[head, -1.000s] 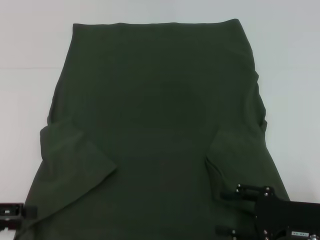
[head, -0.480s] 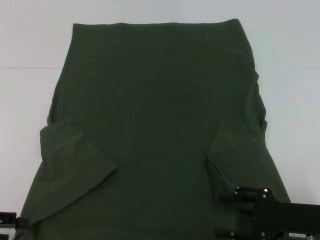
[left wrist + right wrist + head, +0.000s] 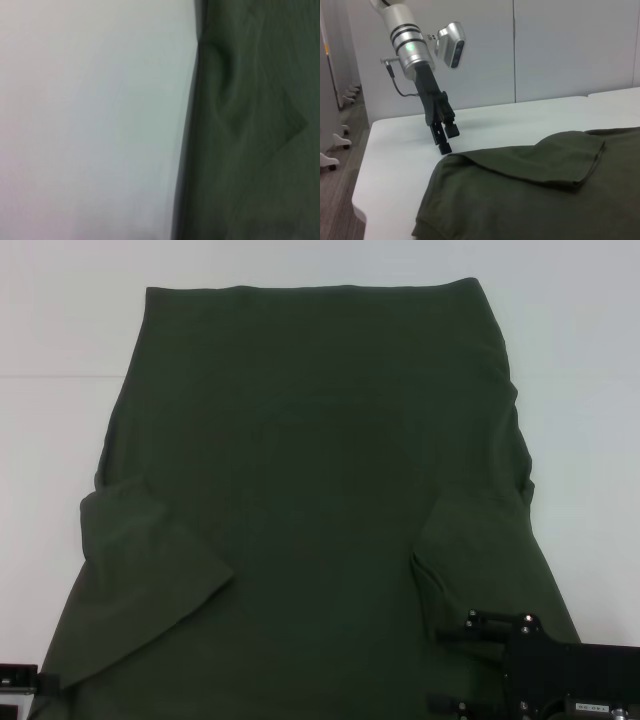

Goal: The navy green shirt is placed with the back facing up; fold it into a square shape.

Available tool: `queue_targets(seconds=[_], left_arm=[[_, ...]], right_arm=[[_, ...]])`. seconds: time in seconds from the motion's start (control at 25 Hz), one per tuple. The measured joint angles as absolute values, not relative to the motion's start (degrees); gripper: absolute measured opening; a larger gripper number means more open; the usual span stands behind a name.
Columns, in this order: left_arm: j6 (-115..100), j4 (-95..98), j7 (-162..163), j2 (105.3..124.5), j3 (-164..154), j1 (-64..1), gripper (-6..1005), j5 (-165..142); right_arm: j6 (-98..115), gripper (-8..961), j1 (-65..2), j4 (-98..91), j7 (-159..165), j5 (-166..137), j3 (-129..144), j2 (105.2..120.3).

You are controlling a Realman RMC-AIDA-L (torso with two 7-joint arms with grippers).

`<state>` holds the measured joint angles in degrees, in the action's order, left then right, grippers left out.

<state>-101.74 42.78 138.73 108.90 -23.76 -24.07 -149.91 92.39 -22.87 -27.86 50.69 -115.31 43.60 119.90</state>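
Left hand (image 3: pixel 444 140), fingers parted, hangs just outside the shirt (image 3: pixel 320 490), spread flat on the tabletop (image 3: pixel 60 330). Pinch that near corner cleanly. Right hand (image 3: pixel 470 665) sits over the opposite corner; grip unclear.

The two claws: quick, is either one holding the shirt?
Left gripper: at the shirt's near left corner; not holding it.
Right gripper: over the near right edge; cannot be told.
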Motion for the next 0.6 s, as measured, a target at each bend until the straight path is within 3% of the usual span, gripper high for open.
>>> queue_targets(seconds=[0.6], left_arm=[[-98.69,41.47,138.69,109.09,-24.96,-24.27,890,-150.11]], right_arm=[[92.73,764,-22.85,-28.12,51.09,-115.31,43.59,119.78]])
